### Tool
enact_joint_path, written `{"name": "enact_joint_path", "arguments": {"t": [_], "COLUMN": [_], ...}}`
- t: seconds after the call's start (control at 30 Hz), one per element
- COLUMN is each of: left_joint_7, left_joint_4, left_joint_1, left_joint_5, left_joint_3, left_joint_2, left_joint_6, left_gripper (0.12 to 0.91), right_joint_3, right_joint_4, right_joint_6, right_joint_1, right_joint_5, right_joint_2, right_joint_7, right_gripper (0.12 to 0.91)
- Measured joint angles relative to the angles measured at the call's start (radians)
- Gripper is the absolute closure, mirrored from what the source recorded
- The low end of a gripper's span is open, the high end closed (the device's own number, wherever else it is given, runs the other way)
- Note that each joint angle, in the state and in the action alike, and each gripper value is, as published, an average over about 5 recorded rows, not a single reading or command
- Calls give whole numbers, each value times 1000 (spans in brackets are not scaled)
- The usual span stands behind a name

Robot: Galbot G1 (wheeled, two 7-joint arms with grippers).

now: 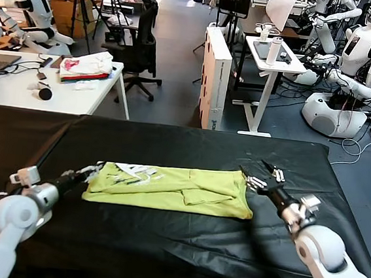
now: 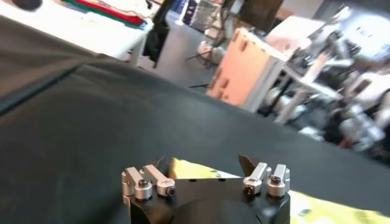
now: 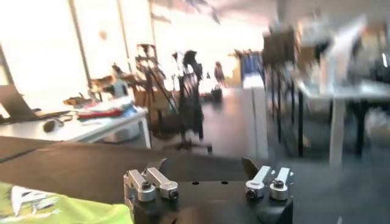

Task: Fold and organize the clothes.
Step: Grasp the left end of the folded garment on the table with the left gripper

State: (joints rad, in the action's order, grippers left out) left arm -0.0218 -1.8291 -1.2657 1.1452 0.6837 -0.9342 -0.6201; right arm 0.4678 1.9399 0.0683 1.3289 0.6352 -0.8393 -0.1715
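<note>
With the T-shirt (image 1: 171, 189) lying half-folded mid-worktop (image 1: 172, 144), left gripper (image 1: 89, 171) and right gripper (image 1: 265, 176), jaws wide and empty, should grip its two ends level for the next fold

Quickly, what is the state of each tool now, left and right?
Left tool: open, holding nothing, at the shirt's left end.
Right tool: open, holding nothing, at the shirt's right end.

A black cloth-covered tabletop (image 1: 162, 242) fills the lower frame. Upper left, a white desk (image 1: 19, 93) bears a folded cloth stack (image 1: 85, 67); a black office chair (image 1: 142, 39) stands beside it.
</note>
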Motion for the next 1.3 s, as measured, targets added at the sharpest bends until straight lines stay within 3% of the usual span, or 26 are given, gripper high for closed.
{"name": "enact_joint_path", "arguments": {"t": [0.13, 0.33, 0.73, 1.3], "left_joint_7": [21, 60, 68, 70], "left_joint_4": [19, 74, 110, 85], "left_joint_1": [-6, 8, -1, 5], "left_joint_5": [53, 43, 19, 24], "left_joint_3": [3, -5, -1, -23], "left_joint_2": [10, 12, 4, -52], "left_joint_6": [-31, -38, -22, -80], "left_gripper": [123, 123, 123, 123], "right_joint_3": [58, 115, 107, 89], "right_joint_4": [53, 81, 84, 88], "right_joint_6": [36, 51, 35, 28], "right_joint_1": [109, 207, 219, 208], "right_joint_5": [-9, -11, -18, -25], "right_joint_2": [-4, -10, -15, -25], "right_joint_7": [0, 4, 14, 26], "right_gripper": [118, 118, 118, 118]}}
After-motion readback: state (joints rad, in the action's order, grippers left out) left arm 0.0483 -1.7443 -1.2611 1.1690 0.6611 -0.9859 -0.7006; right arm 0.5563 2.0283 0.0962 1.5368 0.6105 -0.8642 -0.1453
